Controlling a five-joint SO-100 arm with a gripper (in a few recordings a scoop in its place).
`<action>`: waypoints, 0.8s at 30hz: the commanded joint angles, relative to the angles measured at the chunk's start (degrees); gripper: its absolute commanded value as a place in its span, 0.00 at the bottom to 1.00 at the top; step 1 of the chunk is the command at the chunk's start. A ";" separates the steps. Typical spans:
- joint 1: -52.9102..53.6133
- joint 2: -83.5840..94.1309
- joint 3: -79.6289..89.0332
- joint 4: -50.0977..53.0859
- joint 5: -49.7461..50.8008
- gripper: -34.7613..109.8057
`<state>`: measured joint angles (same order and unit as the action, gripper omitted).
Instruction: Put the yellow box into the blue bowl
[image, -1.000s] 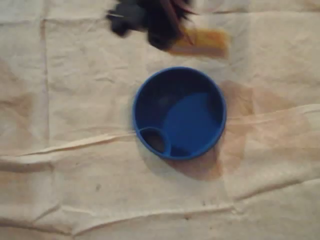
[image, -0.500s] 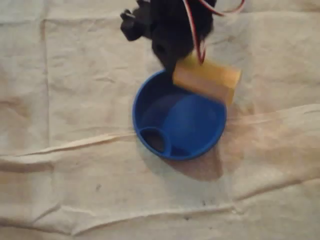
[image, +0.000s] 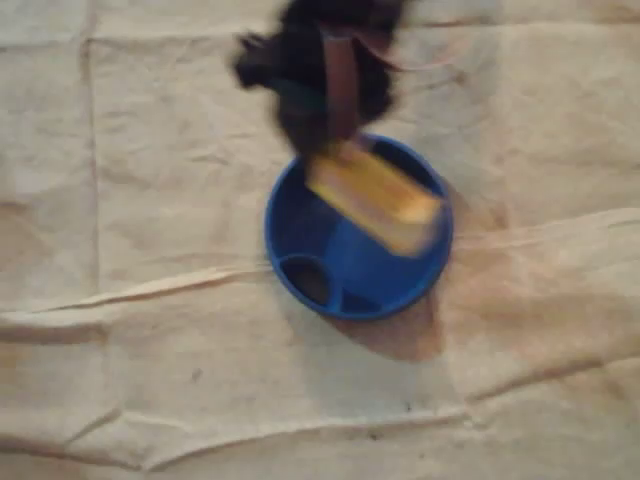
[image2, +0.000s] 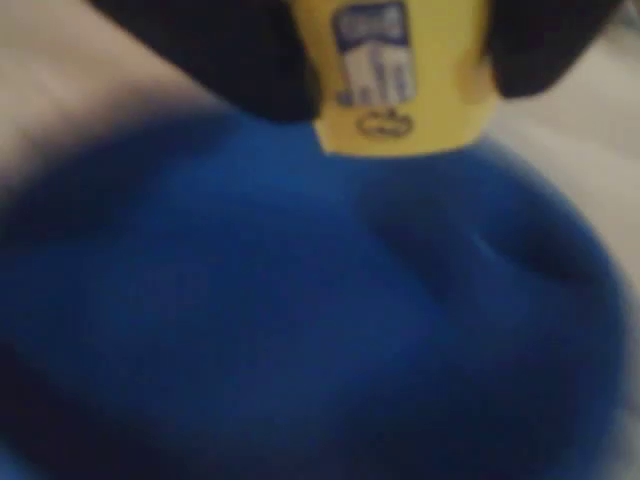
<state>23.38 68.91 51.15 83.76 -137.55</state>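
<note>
Yellow box (image: 375, 200) in hand (image: 335, 150) over blue bowl (image: 285, 225)

In the overhead view the bowl (image: 272, 235) sits near the middle of the cloth (image: 150, 350), its small compartment (image: 310, 281) at lower left. The box (image: 375, 200) slants over the bowl's upper right (contact cannot be told), its upper-left end clasped by the gripper (image: 333, 160), which reaches in from the top edge.

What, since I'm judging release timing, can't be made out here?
- Overhead view: motion blur smears the gripper and yellow box; the box's height above the blue bowl is unreadable.
- Wrist view: the box's label is blurred, its top cut by the edge.
</note>
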 joint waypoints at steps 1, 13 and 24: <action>2.11 1.49 -3.78 0.35 0.62 0.24; 2.02 1.14 -3.69 -0.53 0.62 0.31; 2.02 2.11 -4.13 0.35 0.79 0.47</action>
<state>24.96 68.91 51.06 83.76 -137.46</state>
